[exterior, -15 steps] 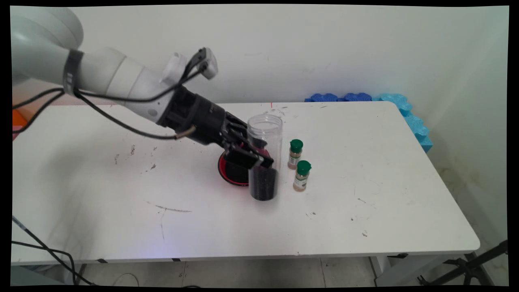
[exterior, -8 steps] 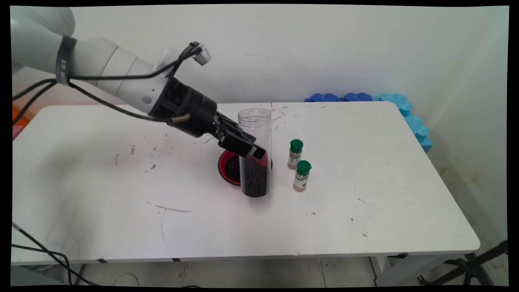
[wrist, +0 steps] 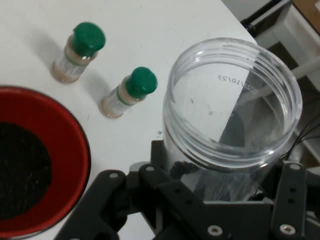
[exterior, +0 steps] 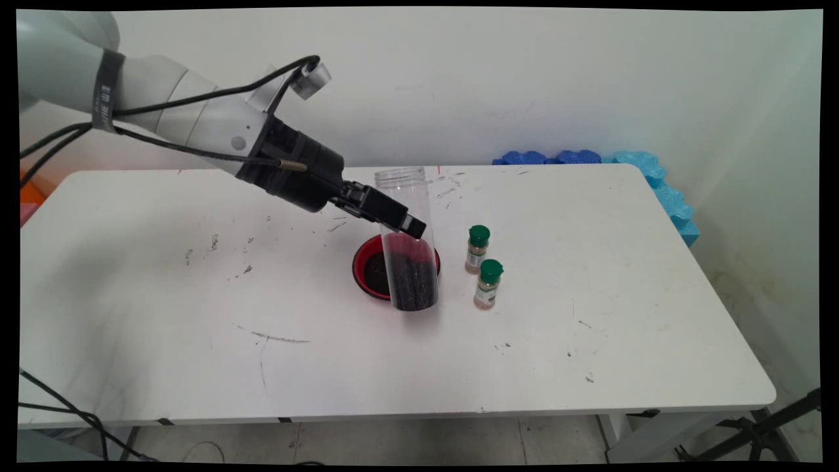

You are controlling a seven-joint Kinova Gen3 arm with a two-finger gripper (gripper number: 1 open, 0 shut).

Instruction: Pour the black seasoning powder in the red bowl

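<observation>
My gripper [exterior: 409, 228] is shut on a tall clear plastic jar [exterior: 408, 246] with no lid, holding it by its middle. The jar hangs above the table, tilted a little, and its lower part is filled with dark grains. In the hand view the jar's open mouth [wrist: 232, 105] rises between my fingers. Behind and below the jar sits a red bowl [exterior: 364, 267] with dark grains in it, also seen as the red bowl [wrist: 70, 160] at the left of the hand view. Two small spice bottles with green caps [exterior: 478, 249] [exterior: 488, 284] stand just right of the jar.
Blue foam pieces [exterior: 593, 158] lie along the table's far right edge against the wall. The table's right edge [exterior: 734, 308] drops off to the floor, where a black stand [exterior: 754, 432] is visible. Black cables [exterior: 164, 147] hang from the arm at the left.
The gripper has carried the jar slightly left, over the red bowl's near rim. The jar now tilts a little.
</observation>
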